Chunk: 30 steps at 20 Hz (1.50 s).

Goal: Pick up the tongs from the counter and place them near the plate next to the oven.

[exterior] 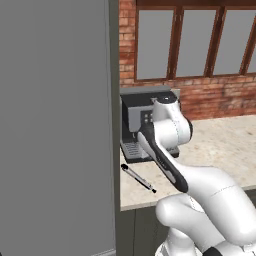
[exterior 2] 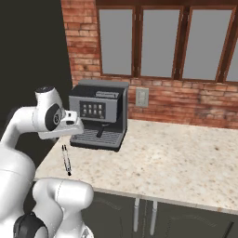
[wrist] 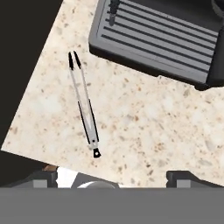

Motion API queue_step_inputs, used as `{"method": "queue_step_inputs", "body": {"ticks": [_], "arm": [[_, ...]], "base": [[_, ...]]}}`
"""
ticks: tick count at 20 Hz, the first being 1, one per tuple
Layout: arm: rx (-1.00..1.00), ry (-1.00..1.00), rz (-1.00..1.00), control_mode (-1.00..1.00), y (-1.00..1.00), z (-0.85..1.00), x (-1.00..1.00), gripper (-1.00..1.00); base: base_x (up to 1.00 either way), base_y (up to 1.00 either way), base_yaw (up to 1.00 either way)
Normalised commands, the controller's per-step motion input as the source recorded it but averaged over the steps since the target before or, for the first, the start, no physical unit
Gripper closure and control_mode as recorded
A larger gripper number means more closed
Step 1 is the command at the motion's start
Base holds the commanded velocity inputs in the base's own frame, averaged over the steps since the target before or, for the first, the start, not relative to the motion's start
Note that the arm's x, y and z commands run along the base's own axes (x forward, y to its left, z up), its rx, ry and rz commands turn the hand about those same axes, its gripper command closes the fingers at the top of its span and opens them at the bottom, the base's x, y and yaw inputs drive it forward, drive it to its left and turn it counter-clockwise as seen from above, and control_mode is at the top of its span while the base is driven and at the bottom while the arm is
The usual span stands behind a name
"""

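Note:
The tongs (wrist: 83,103) lie flat on the beige speckled counter (wrist: 144,127), thin and silver-grey with black tips, close to the counter's left end. They also show in front of the coffee machine as the tongs (exterior: 137,178) and the tongs (exterior 2: 66,160). My gripper (wrist: 113,179) hovers above the counter, open, with its fingertips (wrist: 183,177) spread wide and nothing between them. The tongs lie ahead of it and to the left in the hand view, apart from the fingers. The plate and the oven are out of view.
A dark grey coffee machine (exterior: 137,125) stands at the back left of the counter (exterior 2: 162,158), its ribbed drip tray (wrist: 153,39) just beyond the tongs. A tall grey cabinet side (exterior: 55,125) bounds the counter's left end. Brick wall and windows (exterior 2: 162,42) run behind.

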Motion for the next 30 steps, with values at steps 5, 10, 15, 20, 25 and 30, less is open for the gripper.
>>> {"method": "queue_step_inputs", "body": {"ticks": [5,10,15,20,25,30], "arm": [[-0.05,0.07,0.03,-1.00,0.00,-0.40,0.00,-1.00],[-0.05,0.06,0.00,-1.00,0.00,-0.48,-0.04,-1.00],[0.00,0.05,0.01,-1.00,0.00,-0.47,-0.04,-1.00],[0.01,0.00,0.00,-1.00,0.10,-0.37,-0.12,-1.00],[0.00,0.00,0.00,-1.00,0.20,-0.17,0.00,-1.00],[0.00,0.00,0.00,-1.00,0.08,-0.19,0.00,-1.00]], "base": [[0.00,0.00,0.00],[0.00,0.00,0.00],[0.00,0.00,0.00],[0.00,0.00,0.00],[0.00,0.00,0.00],[0.00,0.00,0.00]]}}
